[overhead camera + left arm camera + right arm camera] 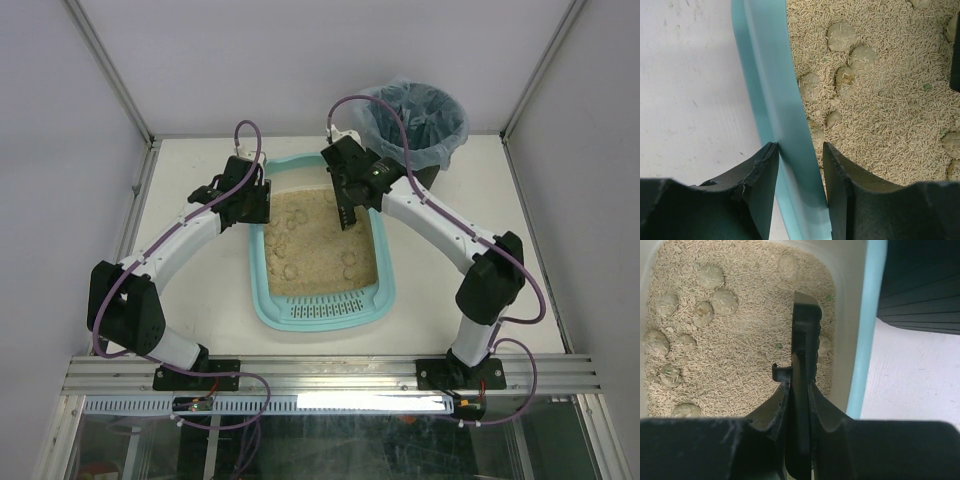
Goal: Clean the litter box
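Note:
The light teal litter box (262,295) lies in the middle of the table, its slotted strip at the near end, holding beige litter with several clumps (292,270). My left gripper (258,208) is at the box's far left rim. In the left wrist view its fingers (800,150) straddle the teal rim (770,75), one outside and one over the litter, part open. My right gripper (350,190) is over the far right of the litter, shut on a small black scoop (806,330) that points down at the litter beside the right wall (872,315).
A black round bin (415,125) with a bluish bag liner stands at the back right, just beyond the box; its black side shows in the right wrist view (920,285). White walls enclose the table on three sides.

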### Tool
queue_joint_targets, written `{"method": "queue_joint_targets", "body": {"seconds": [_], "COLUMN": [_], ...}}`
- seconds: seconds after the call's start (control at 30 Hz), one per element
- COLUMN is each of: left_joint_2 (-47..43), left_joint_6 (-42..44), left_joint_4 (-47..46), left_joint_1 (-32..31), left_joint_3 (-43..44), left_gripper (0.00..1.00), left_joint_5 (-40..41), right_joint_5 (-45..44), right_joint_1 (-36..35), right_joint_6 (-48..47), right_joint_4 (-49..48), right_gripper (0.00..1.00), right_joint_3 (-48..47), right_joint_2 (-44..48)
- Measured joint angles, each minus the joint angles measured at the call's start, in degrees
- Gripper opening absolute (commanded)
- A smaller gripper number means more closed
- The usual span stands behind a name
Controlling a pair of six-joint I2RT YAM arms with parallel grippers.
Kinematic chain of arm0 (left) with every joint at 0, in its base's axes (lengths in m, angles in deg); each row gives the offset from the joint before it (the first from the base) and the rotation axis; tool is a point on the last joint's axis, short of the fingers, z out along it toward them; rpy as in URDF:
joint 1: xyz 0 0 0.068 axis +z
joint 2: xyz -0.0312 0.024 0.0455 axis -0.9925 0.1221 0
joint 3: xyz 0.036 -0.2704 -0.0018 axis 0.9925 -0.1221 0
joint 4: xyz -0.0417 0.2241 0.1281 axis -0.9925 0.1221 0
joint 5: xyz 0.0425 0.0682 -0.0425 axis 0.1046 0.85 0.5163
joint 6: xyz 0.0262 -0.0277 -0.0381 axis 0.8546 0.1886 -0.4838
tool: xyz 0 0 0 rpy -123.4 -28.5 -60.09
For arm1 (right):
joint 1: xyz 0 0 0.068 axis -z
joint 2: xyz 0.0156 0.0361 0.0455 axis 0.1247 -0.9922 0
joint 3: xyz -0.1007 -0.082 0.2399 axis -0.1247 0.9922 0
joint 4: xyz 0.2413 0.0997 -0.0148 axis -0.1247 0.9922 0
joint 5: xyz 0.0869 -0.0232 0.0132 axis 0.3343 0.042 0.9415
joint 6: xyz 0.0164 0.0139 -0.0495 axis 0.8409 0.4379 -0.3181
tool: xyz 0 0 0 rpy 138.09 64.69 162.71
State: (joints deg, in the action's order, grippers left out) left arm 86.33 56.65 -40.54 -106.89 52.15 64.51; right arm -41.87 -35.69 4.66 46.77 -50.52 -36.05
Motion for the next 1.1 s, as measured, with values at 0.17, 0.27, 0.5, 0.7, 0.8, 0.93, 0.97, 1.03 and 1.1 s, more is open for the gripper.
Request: {"method": "queue_joint_targets", "body": {"seconds": [0.17, 0.27, 0.5, 0.7, 0.8, 0.93, 0.97, 1.03, 1.1], "left_joint_2": [0.0, 0.0, 0.0, 0.0, 0.0, 0.0, 0.0, 0.0, 0.0], "left_joint_6": [-0.02, -0.02, -0.02, 0.0, 0.0, 0.0, 0.0, 0.0, 0.0], "left_joint_4": [0.0, 0.02, 0.02, 0.02, 0.0, 0.02, 0.02, 0.02, 0.02], "left_joint_1": [0.0, 0.0, 0.0, 0.0, 0.0, 0.0, 0.0, 0.0, 0.0], "left_joint_3": [0.0, 0.0, 0.0, 0.0, 0.0, 0.0, 0.0, 0.0, 0.0], "left_gripper": [0.41, 0.41, 0.41, 0.4, 0.4, 0.4, 0.4, 0.4, 0.4], "left_joint_5": [0.0, -0.02, -0.04, -0.04, -0.04, -0.04, -0.04, -0.04, -0.04], "right_joint_5": [2.71, 3.8, 5.42, 9.31, 11.98, 13.99, 14.16, 14.27, 13.88], "right_joint_1": [0.0, 0.0, 0.02, 0.11, 0.17, 0.17, 0.15, 0.15, 0.2], "right_joint_6": [0.02, -0.04, 0.04, 1.14, 2.27, 3.69, 4.09, 4.94, 6.14], "right_joint_4": [-0.81, -1.16, -1.75, -3.89, -4.98, -6.14, -6.29, -6.62, -6.78], "right_gripper": [0.0, 0.0, 0.0, 0.0, 0.0, 0.0, 0.0, 0.0, 0.0], "right_joint_3": [0.0, 0.0, 0.0, 0.72, 1.16, 1.38, 1.62, 2.05, 2.08], "right_joint_2": [-1.97, -2.91, -2.93, -2.86, -2.84, -2.84, -2.84, -2.86, -2.93]}}
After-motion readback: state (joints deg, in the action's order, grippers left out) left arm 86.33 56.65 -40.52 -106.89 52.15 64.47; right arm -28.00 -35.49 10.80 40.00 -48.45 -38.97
